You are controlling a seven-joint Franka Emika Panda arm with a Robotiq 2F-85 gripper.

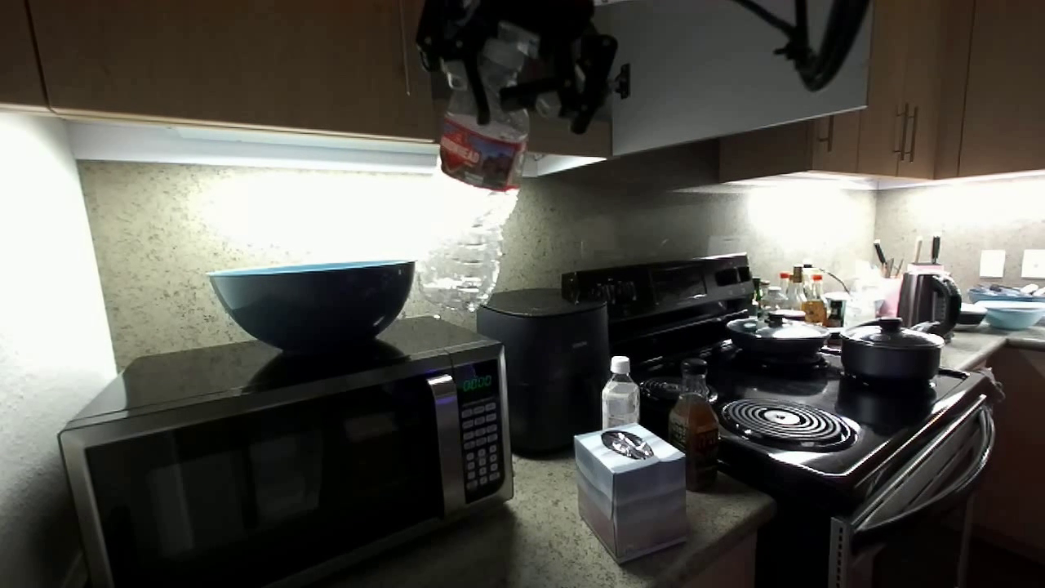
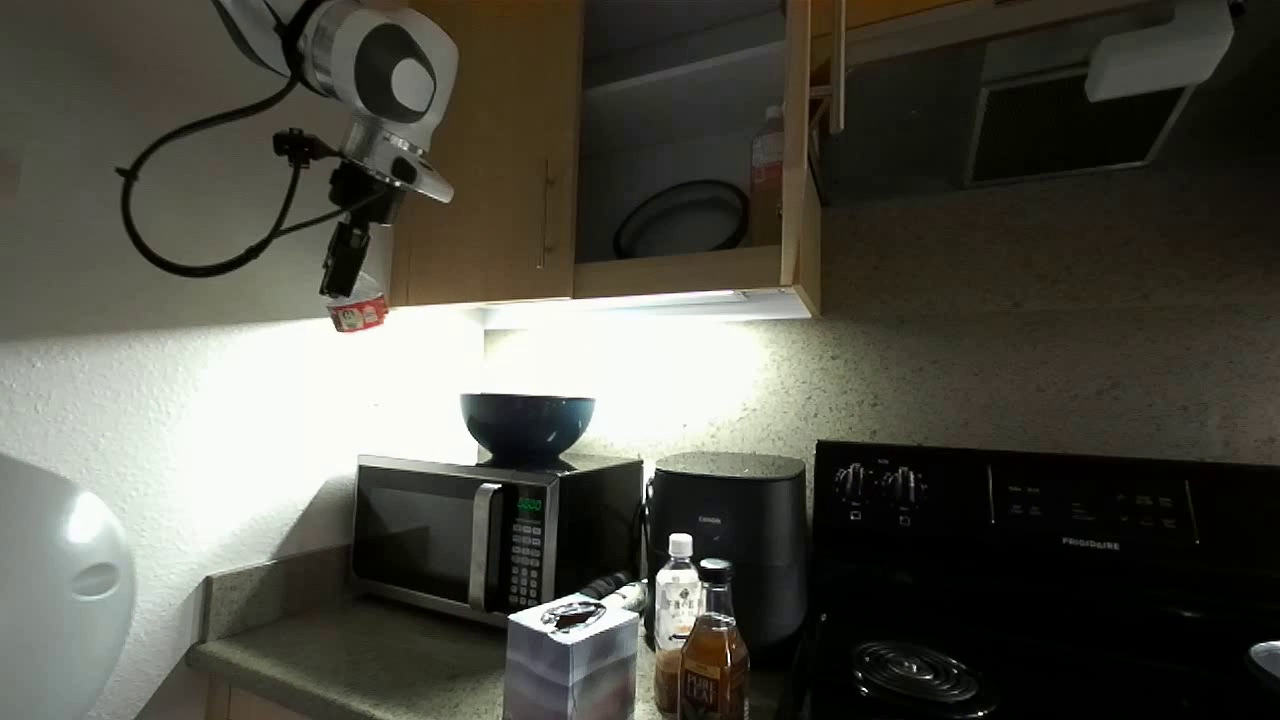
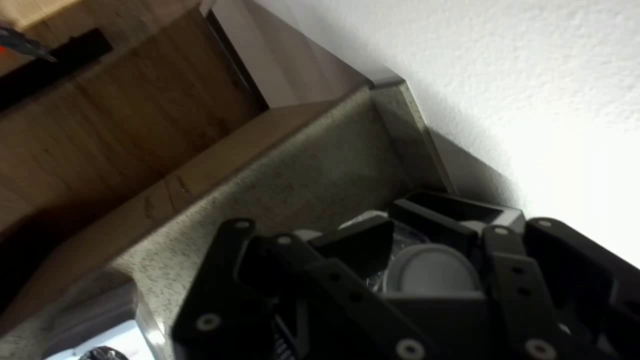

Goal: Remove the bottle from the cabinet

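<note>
The brown wooden cabinet [image 1: 245, 65] [image 2: 490, 170] is above the counter; one door [image 1: 735, 73] stands open. Inside it, in an exterior view, a bottle with a reddish-pink body and pale top [image 2: 767, 165] stands at the right side. A clear bottle with a red label [image 1: 483, 153] hangs tilted in the air in front of the cabinet; its label also shows in an exterior view [image 2: 358, 315]. My gripper [image 1: 502, 94] [image 2: 345, 262] is shut around its neck. In the wrist view, its white cap [image 3: 434, 270] sits between the fingers [image 3: 395, 230].
Below stands the microwave [image 1: 269, 474] with a dark blue bowl [image 1: 314, 302] on top. Beside it are an air fryer [image 1: 547, 376], a clear white-capped bottle [image 1: 620, 396], a brown bottle [image 1: 694, 425] and a tissue box [image 1: 633, 498]. A white wall [image 2: 200, 400] is near the gripper.
</note>
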